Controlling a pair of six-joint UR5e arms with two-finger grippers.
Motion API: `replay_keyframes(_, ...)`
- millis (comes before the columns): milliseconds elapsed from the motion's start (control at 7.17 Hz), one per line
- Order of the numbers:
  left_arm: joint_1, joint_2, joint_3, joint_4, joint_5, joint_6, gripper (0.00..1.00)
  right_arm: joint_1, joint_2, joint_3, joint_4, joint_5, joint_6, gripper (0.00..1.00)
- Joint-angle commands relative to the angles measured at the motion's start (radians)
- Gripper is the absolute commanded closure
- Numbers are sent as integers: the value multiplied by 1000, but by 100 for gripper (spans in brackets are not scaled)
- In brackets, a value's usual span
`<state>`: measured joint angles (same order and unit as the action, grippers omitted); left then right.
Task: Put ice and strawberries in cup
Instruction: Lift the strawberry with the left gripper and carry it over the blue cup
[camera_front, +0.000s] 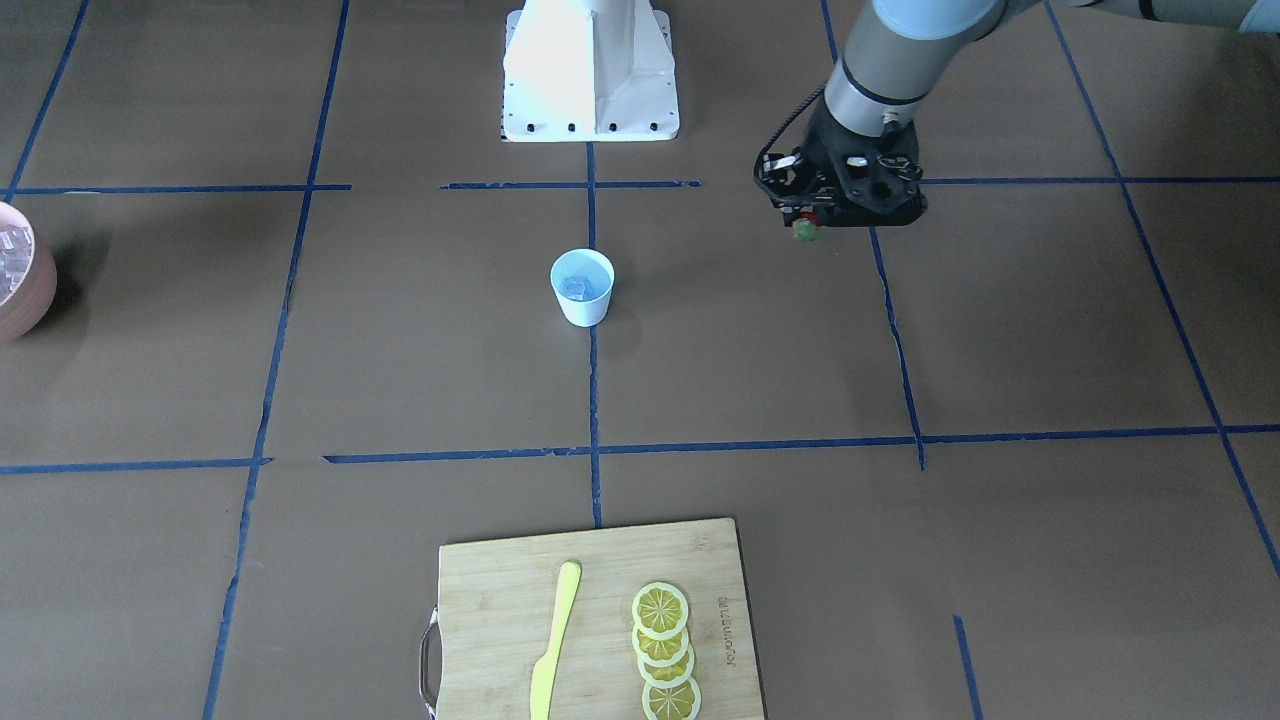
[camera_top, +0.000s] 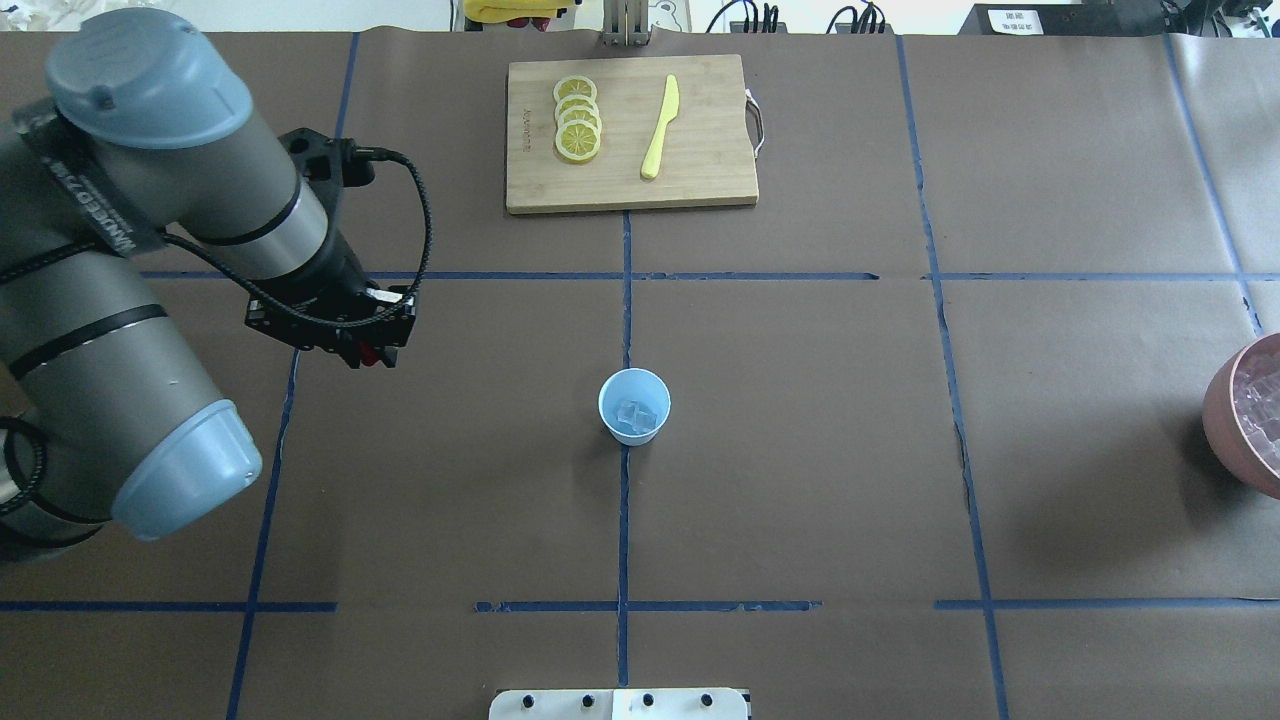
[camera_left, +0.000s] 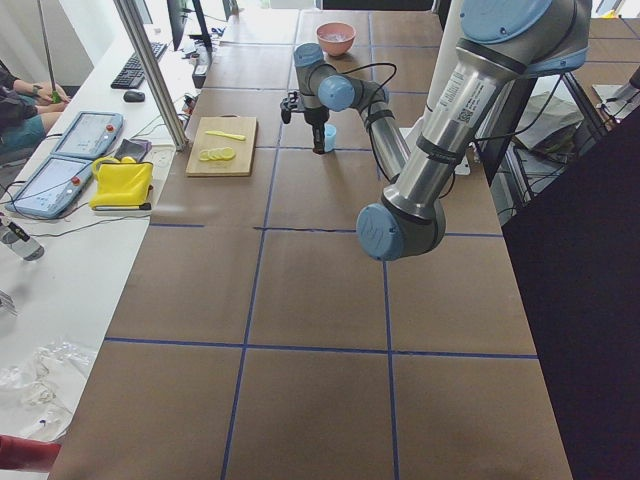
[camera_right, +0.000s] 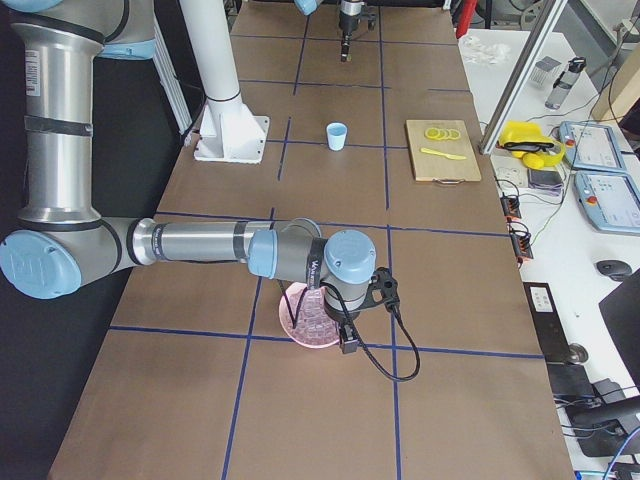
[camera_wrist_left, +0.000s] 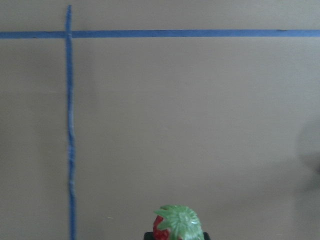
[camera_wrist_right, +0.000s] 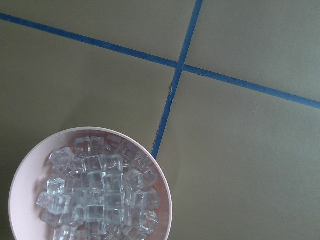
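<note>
**Berry gripped, cup not yet reached**

We judge the strawberry step to be in hand. The left gripper (camera_front: 805, 222) is clamped on the strawberry (camera_wrist_left: 178, 226) over bare table (camera_front: 1000, 330), well apart from the cup (camera_front: 582, 287), which already holds ice (camera_top: 636, 414). Next we would carry the berry over the cup's mouth and only then let go. The right gripper (camera_right: 343, 338) hangs over the pink bowl (camera_wrist_right: 25, 190). Whether it grips anything we cannot tell, as the side view is too small.

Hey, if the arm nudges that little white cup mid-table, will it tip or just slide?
Likely tips if hit high: the cup tapers to a base narrower than its mouth. It looks thin and light, so a low push would probably slide it across the smooth table. The few ice cubes inside likely add little ballast.
</note>
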<state>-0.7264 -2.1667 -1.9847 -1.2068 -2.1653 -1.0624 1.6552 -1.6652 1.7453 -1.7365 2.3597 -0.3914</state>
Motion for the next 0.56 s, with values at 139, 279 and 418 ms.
replay_keyframes(139,112,-279,243,-8,73,-198,99,0,-8,2,0,0,-1,1)
replay_keyframes(279,116,-321,307,-46,76,-224,99,0,-8,2,0,1,-1,1)
replay_keyframes(418,137,-329,354,-121,78,-258,98,0,-8,2,0,0,-1,1)
